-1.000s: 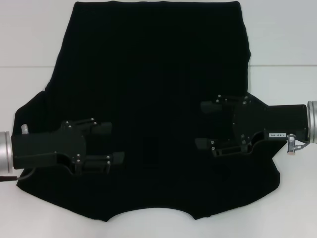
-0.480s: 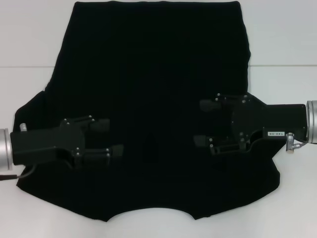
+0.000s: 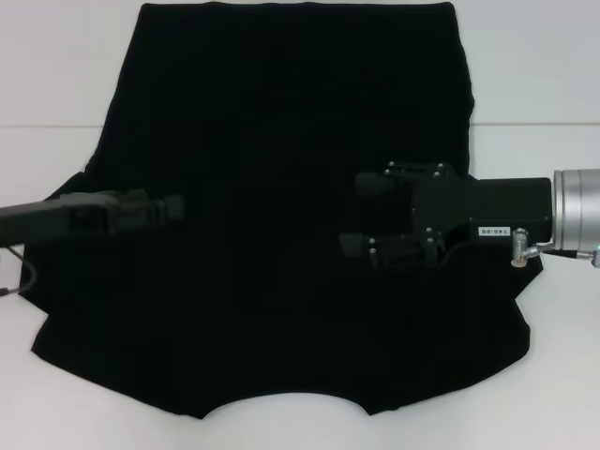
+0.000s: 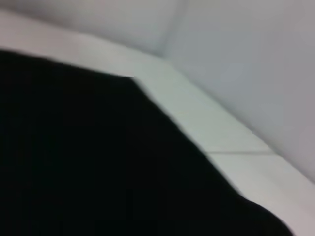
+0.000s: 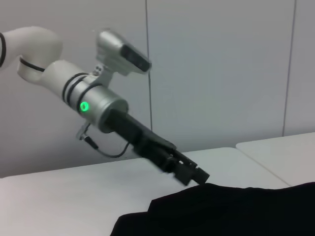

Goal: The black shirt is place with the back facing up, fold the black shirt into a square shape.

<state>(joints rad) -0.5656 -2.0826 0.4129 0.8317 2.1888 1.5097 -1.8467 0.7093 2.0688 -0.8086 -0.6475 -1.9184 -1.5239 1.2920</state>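
The black shirt (image 3: 281,206) lies flat, unfolded, mid-bench; the left tool (image 3: 173,208), jaw state indiscernible, has rolled edge-on since a second ago, while the wide-open right tool (image 3: 361,214) advances inward, suggesting folding is imminent.

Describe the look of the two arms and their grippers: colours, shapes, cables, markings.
The right gripper is matte black and boxy, studded with small silver screws, with a small white label on its side and a silver cylindrical wrist behind. The left gripper is likewise black, on a silver wrist with a green light, a thin dark cable, and white arm segments.
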